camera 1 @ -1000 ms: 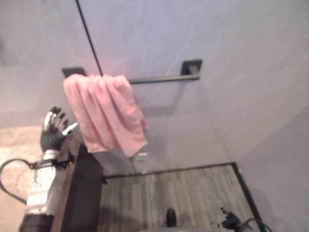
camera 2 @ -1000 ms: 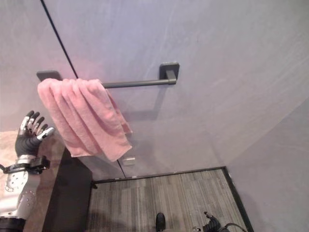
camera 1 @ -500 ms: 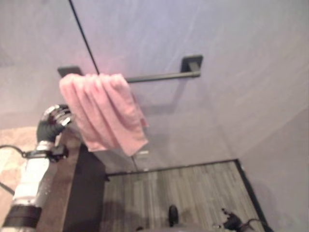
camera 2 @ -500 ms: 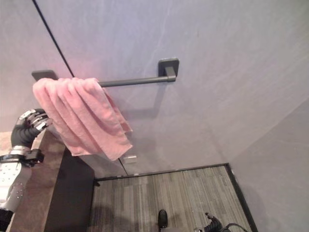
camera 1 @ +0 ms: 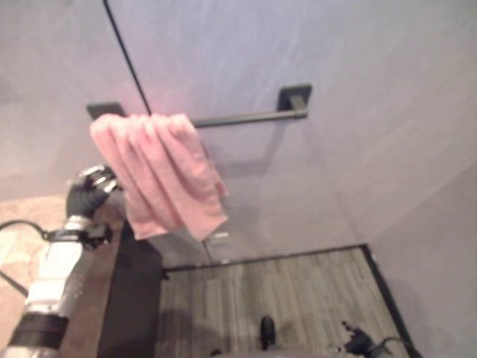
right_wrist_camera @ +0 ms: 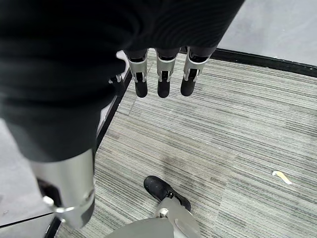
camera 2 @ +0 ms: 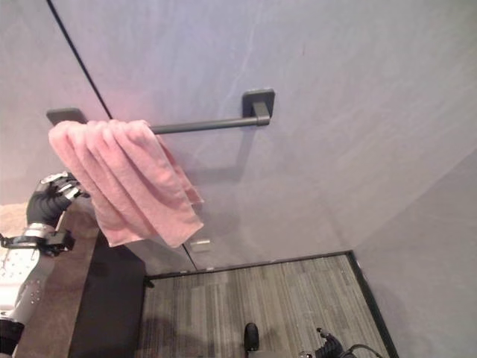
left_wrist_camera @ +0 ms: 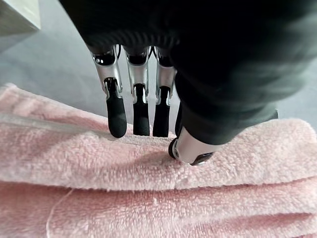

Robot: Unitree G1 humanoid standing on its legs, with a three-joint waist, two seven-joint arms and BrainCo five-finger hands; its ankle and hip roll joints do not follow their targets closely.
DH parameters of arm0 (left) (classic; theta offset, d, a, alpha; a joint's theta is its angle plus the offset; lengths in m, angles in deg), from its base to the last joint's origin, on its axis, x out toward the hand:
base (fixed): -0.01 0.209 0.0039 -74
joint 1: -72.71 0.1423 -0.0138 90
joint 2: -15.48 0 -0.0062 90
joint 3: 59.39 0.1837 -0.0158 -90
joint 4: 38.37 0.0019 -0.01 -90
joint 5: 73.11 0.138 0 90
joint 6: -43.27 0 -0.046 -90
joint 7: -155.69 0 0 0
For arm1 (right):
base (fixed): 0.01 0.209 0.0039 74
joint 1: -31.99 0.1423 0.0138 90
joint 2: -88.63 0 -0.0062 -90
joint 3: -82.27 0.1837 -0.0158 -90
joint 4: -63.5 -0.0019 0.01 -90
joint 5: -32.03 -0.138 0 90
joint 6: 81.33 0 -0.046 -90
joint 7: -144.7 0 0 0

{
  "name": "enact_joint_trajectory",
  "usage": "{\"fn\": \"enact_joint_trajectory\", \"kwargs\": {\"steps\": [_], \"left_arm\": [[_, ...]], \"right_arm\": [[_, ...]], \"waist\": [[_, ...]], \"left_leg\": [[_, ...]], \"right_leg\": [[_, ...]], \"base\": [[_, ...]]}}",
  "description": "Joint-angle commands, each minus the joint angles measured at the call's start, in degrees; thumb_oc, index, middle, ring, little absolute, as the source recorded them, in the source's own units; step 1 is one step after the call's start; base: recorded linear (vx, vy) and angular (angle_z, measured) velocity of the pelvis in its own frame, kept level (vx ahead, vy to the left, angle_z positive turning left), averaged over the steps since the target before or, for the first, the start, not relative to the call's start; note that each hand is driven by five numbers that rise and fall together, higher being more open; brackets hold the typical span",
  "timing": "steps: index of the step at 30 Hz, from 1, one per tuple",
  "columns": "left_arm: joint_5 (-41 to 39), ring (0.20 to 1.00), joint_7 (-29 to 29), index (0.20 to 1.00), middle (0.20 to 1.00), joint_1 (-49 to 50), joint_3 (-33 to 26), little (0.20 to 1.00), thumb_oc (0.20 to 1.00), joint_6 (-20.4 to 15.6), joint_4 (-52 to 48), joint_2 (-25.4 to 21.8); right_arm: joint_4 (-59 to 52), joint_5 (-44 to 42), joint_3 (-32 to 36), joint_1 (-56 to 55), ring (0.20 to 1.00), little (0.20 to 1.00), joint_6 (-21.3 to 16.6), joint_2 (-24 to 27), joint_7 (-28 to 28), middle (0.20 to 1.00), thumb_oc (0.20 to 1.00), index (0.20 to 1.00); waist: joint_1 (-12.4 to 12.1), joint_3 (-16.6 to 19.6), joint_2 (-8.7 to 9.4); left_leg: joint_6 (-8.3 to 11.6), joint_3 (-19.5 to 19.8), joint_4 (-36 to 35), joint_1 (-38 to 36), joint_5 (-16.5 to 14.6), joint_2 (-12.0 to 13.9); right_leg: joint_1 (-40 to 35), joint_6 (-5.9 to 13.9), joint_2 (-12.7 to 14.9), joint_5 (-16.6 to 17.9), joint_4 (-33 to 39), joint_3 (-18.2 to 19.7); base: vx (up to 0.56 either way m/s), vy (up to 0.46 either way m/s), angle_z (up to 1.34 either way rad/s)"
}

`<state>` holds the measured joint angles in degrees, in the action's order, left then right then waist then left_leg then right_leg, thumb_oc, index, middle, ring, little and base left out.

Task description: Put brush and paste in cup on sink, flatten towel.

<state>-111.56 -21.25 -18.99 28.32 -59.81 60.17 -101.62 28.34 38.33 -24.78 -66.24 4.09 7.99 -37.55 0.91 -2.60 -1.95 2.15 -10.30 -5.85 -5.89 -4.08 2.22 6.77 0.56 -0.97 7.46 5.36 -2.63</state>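
Left robot hand (left_wrist_camera: 198,124) is opening at the edge of the pink towel (camera 1: 160,175), while the towel hangs bunched in folds at the left end of the dark rail (camera 1: 246,118) on the wall. If only a thin edge is caught, a sideways pull may slip free or drag the whole towel off the rail. Right robot hand (right_wrist_camera: 158,74) hangs relaxed and empty over the floor (right_wrist_camera: 237,148).

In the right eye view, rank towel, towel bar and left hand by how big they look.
1. Towel, largest by area.
2. Towel bar, long but thin; part is hidden under the towel.
3. Left hand, smallest; its fingers are at the towel's edge.
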Motion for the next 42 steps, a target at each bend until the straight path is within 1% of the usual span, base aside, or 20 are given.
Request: {"fn": "enact_joint_trajectory", "kwargs": {"steps": [1, 2, 6, 8, 11, 12, 14, 15, 17, 18, 25, 29, 30, 32, 33, 35, 36, 38, 41, 42], "left_arm": [[-0.3, 0.598, -0.3, 0.598, 0.598, -5.9, -0.1, 0.598, 0.598, -2.2, 1.4, -2.6], [0.0, 0.743, -0.1, 0.743, 0.743, -5.9, -0.3, 0.743, 0.743, -2.2, 1.3, -2.7], [0.1, 0.881, 0.2, 0.881, 0.881, -6.2, -0.4, 0.881, 0.881, -2.2, 1.8, -2.6], [0.0, 0.834, 0.2, 0.834, 0.834, -6.3, -0.3, 0.834, 0.834, -2.1, 2.0, -2.6], [-0.1, 0.846, 0.2, 0.846, 0.846, -6.6, 0.0, 0.846, 0.846, -2.1, 2.2, -2.7], [0.0, 0.793, 0.2, 0.793, 0.793, -6.8, 0.3, 0.793, 0.793, -2.0, 2.3, -2.7], [-0.2, 0.762, 0.1, 0.762, 0.762, -7.0, 0.4, 0.762, 0.762, -2.0, 2.1, -2.6], [-0.3, 0.671, 0.1, 0.671, 0.671, -7.2, 0.6, 0.671, 0.671, -2.0, 2.3, -2.5], [-0.3, 0.645, 0.1, 0.645, 0.645, -7.4, 0.8, 0.645, 0.645, -2.0, 2.2, -2.4], [-0.3, 0.598, 0.0, 0.598, 0.598, -7.3, 0.8, 0.598, 0.598, -2.0, 1.5, -2.5], [-0.9, 0.589, -0.3, 0.589, 0.589, -6.3, 0.4, 0.589, 0.589, -2.6, -1.6, -1.9], [-0.8, 0.551, -0.8, 0.551, 0.551, -6.0, 0.5, 0.551, 0.551, -2.4, -2.0, -2.0], [-0.5, 0.457, -0.6, 0.457, 0.457, -6.4, 1.0, 0.457, 0.457, -2.4, -1.6, -2.2], [-0.6, 0.338, -0.5, 0.338, 0.338, -6.7, 1.2, 0.338, 0.338, -2.3, -1.4, -2.1], [-0.9, 0.2, -0.6, 0.2, 0.2, -7.2, 1.7, 0.2, 0.2, -2.2, -1.4, -1.7], [-1.1, 0.222, -0.7, 0.222, 0.222, -7.3, 2.1, 0.222, 0.222, -2.1, -1.5, -1.5], [-1.2, 0.253, -0.8, 0.253, 0.253, -7.4, 2.4, 0.253, 0.253, -2.1, -1.3, -1.3], [-1.5, 0.2, -1.1, 0.2, 0.2, -8.2, 3.4, 0.2, 0.2, -1.9, -0.8, -1.2], [-1.5, 0.2, -1.1, 0.2, 0.2, -8.4, 3.8, 0.2, 0.2, -1.8, -0.7, -1.1], [-1.5, 0.269, -1.3, 0.269, 0.269, -8.2, 3.8, 0.269, 0.269, -1.7, -0.6, -1.3]], "right_arm": [[-0.1, 0.3, -1.5, 1.2, 1.0, 1.0, -0.4, 2.1, -0.2, 1.0, 1.0, 1.0], [-0.1, 0.4, -1.4, 1.1, 1.0, 1.0, -0.3, 2.3, -0.2, 1.0, 1.0, 1.0], [-0.1, 0.4, -1.3, 1.0, 1.0, 1.0, -0.4, 2.3, -0.1, 1.0, 1.0, 1.0], [0.0, 0.4, -1.4, 1.0, 1.0, 1.0, -0.4, 2.3, -0.2, 1.0, 1.0, 1.0], [0.5, 0.2, -1.4, 1.1, 1.0, 1.0, -0.3, 2.1, -0.3, 1.0, 1.0, 1.0], [0.5, 0.2, -1.5, 1.1, 1.0, 1.0, -0.3, 2.1, -0.3, 1.0, 1.0, 1.0], [0.1, 0.2, -1.4, 1.1, 1.0, 1.0, -0.3, 2.2, -0.2, 1.0, 1.0, 1.0], [-0.1, 0.1, -1.4, 1.1, 1.0, 1.0, -0.3, 2.3, -0.2, 1.0, 1.0, 1.0], [-0.3, 0.1, -1.3, 1.1, 1.0, 1.0, -0.3, 2.4, -0.2, 1.0, 1.0, 1.0], [-0.3, 0.0, -1.3, 1.0, 1.0, 1.0, -0.3, 2.3, -0.2, 1.0, 1.0, 1.0], [0.3, -0.1, -1.2, 0.9, 1.0, 1.0, -0.5, 2.0, -0.3, 1.0, 1.0, 1.0], [0.8, 0.1, -1.3, 0.9, 1.0, 1.0, -0.5, 2.0, -0.2, 1.0, 1.0, 1.0], [1.2, 0.1, -1.4, 1.1, 1.0, 1.0, -0.5, 1.9, -0.3, 1.0, 1.0, 1.0], [1.2, 0.0, -1.5, 1.2, 1.0, 1.0, -0.5, 1.8, -0.4, 1.0, 1.0, 1.0], [0.6, -0.1, -1.5, 1.3, 1.0, 1.0, -0.5, 1.8, -0.3, 1.0, 1.0, 1.0], [0.3, -0.1, -1.5, 1.3, 1.0, 1.0, -0.5, 1.9, -0.3, 1.0, 1.0, 1.0], [0.1, -0.2, -1.6, 1.3, 1.0, 1.0, -0.5, 1.9, -0.3, 1.0, 1.0, 1.0], [0.2, -0.2, -1.8, 1.6, 1.0, 1.0, -0.5, 1.8, -0.3, 1.0, 1.0, 1.0], [0.1, -0.3, -1.9, 1.7, 1.0, 1.0, -0.5, 1.8, -0.3, 1.0, 1.0, 1.0], [-0.2, -0.3, -1.9, 1.7, 1.0, 1.0, -0.4, 1.8, -0.2, 1.0, 1.0, 1.0]], "waist": [[1.8, 0.3, 0.65], [1.8, 0.3, 0.61], [1.9, 0.3, 0.6], [1.9, 0.3, 0.6], [2.0, 0.3, 0.57], [2.0, 0.3, 0.52], [2.1, 0.3, 0.51], [2.1, 0.2, 0.45], [2.2, 0.2, 0.41], [2.2, 0.3, 0.43], [2.1, 0.2, 0.34], [2.1, 0.2, 0.19], [2.1, 0.2, 0.15], [2.1, 0.2, 0.14], [2.2, 0.1, 0.08], [2.2, 0.1, 0.09], [2.3, 0.2, 0.1], [2.4, 0.2, 0.09], [2.4, 0.2, 0.09], [2.4, 0.3, 0.06]], "left_leg": [[-0.39, 0.2, 0.8, -0.3, -1.0, -0.1], [-0.36, 0.2, 0.8, -0.1, -0.9, 0.0], [-0.32, 0.2, 0.8, 0.0, -0.8, 0.0], [-0.3, 0.2, 0.8, 0.0, -0.8, 0.0], [-0.26, 0.3, 0.8, 0.0, -0.8, 0.0], [-0.24, 0.3, 0.8, 0.0, -0.8, 0.0], [-0.23, 0.3, 0.8, 0.0, -0.8, 0.0], [-0.22, 0.2, 0.8, 0.0, -0.8, 0.1], [-0.23, 0.2, 0.8, 0.0, -0.8, 0.1], [-0.22, 0.3, 0.8, 0.0, -0.8, 0.1], [-0.25, 0.2, 0.8, -0.1, -0.8, 0.0], [-0.25, 0.1, 0.8, -0.3, -0.8, 0.0], [-0.25, 0.2, 0.8, -0.4, -0.9, 0.0], [-0.25, 0.3, 0.8, -0.4, -0.9, 0.0], [-0.24, 0.3, 0.8, -0.4, -0.8, -0.1], [-0.24, 0.2, 0.8, -0.4, -0.8, -0.1], [-0.23, 0.1, 0.8, -0.4, -0.8, -0.1], [-0.24, 0.1, 0.8, -0.5, -0.9, -0.1], [-0.24, 0.1, 0.8, -0.7, -0.9, -0.1], [-0.23, 0.1, 0.8, -0.8, -0.9, -0.1]], "right_leg": [[-3.7, 5.45, 3.3, -4.6, -0.4, 0.2], [-3.5, 5.47, 3.3, -4.7, -0.4, 0.2], [-3.6, 5.42, 3.2, -4.8, -0.4, 0.2], [-3.6, 5.4, 3.2, -4.8, -0.4, 0.2], [-3.6, 5.33, 3.2, -4.9, -0.4, 0.2], [-3.6, 5.33, 3.2, -4.9, -0.4, 0.3], [-3.6, 5.29, 3.2, -4.9, -0.4, 0.3], [-3.6, 5.28, 3.2, -5.0, -0.4, 0.3], [-3.7, 5.27, 3.2, -5.0, -0.4, 0.3], [-3.7, 5.26, 3.1, -5.1, -0.4, 0.4], [-3.8, 5.22, 3.1, -5.2, -0.4, 0.6], [-4.0, 5.2, 3.2, -5.3, -0.4, 0.5], [-4.1, 5.2, 3.2, -5.3, -0.4, 0.4], [-4.2, 5.2, 3.2, -5.3, -0.4, 0.4], [-4.2, 5.21, 3.2, -5.3, -0.4, 0.4], [-4.2, 5.22, 3.2, -5.3, -0.4, 0.3], [-4.2, 5.23, 3.3, -5.3, -0.4, 0.3], [-4.4, 5.17, 3.3, -5.3, -0.4, 0.4], [-4.6, 5.14, 3.2, -5.3, -0.4, 0.5], [-4.7, 5.13, 3.2, -5.4, -0.4, 0.5]], "base": [[0.0, 0.0, 0.0], [0.0, 0.0, 0.0], [0.0, 0.0, 0.0], [0.0, 0.0, 0.0], [0.0, 0.0, 0.0], [0.0, 0.0, 0.0], [0.0, 0.0, 0.0], [0.0, 0.0, 0.0], [0.0, 0.0, 0.0], [0.0, 0.0, 0.0], [0.0, 0.0, 0.0], [0.0, 0.0, 0.0], [0.0, 0.0, 0.0], [0.0, 0.0, 0.0], [0.0, 0.0, 0.0], [0.0, 0.0, 0.0], [0.0, 0.0, 0.0], [0.0, 0.0, 0.0], [0.0, -0.004, -0.01], [0.0, 0.0, 0.0]]}}
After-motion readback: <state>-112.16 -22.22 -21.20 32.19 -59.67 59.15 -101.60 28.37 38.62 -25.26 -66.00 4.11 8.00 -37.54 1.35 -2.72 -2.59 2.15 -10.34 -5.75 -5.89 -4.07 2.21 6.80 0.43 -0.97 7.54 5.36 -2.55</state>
